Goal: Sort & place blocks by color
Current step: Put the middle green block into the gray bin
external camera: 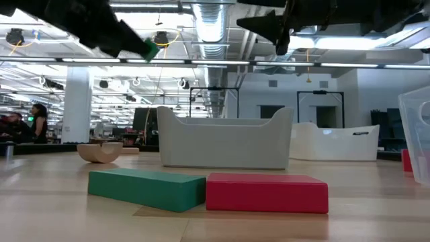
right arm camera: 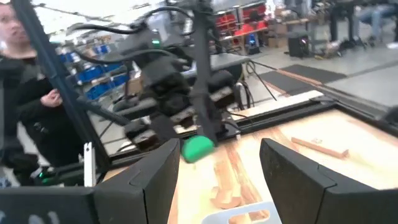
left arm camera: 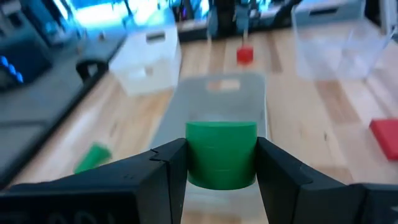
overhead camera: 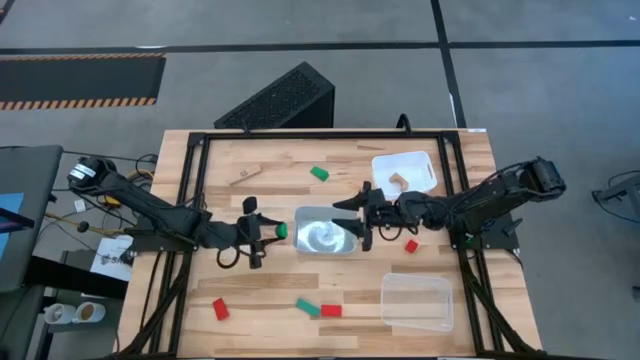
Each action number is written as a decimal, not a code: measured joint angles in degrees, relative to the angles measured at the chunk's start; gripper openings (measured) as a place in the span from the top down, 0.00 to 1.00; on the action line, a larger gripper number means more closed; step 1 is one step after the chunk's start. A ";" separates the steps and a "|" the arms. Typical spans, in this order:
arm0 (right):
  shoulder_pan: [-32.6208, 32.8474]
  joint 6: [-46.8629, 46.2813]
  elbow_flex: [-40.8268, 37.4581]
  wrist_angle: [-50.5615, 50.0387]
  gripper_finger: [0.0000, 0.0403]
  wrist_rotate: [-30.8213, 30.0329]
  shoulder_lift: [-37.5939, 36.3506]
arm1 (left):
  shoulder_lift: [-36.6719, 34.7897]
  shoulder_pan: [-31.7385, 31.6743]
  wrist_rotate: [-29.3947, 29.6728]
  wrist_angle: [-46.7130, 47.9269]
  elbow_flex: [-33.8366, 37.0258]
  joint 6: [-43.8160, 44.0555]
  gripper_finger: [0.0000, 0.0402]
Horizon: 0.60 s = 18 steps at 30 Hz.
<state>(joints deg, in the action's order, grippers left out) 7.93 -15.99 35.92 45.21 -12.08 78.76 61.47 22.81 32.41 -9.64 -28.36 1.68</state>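
My left gripper (overhead camera: 270,232) hangs above the table just left of the silvery tray (overhead camera: 325,232) and is shut on a green block (left arm camera: 221,154). The low view shows that block (external camera: 150,49) high above the table. My right gripper (overhead camera: 356,220) hovers open over the tray's right end and touches nothing. Lying flat on the table are green blocks (overhead camera: 319,173) (overhead camera: 307,307), red blocks (overhead camera: 221,309) (overhead camera: 331,310) (overhead camera: 411,245) and a wood block (overhead camera: 245,176). A wood arch (overhead camera: 397,180) lies in the white tray (overhead camera: 420,160). My left gripper pinches the green block by its two opposite sides (left arm camera: 191,155) between the two fingers. The fingers (left arm camera: 165,165) point roughly level toward the table's right side. The block is lifted clear of the table, sticking out past the fingertips.
A clear tray (overhead camera: 417,300) sits near the front right corner. Another wood arch (external camera: 101,152) lies on the table left of the silvery tray. A black frame (overhead camera: 190,190) runs along the table's sides. A person (right arm camera: 25,93) stands beyond the table's left side.
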 joint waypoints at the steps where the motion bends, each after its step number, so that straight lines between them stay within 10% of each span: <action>1: -0.37 -0.82 0.02 0.07 0.39 0.00 0.32 | 0.00 0.00 0.02 -1.46 0.00 -1.50 0.69; 18: -2.72 -6.69 0.00 1.32 0.39 0.26 6.84 | 0.00 0.04 -0.88 -18.21 0.00 -14.69 0.69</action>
<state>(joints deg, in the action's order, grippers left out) 5.21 -22.68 35.92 46.53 -11.81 85.60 61.47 22.85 31.53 -27.84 -28.36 -13.01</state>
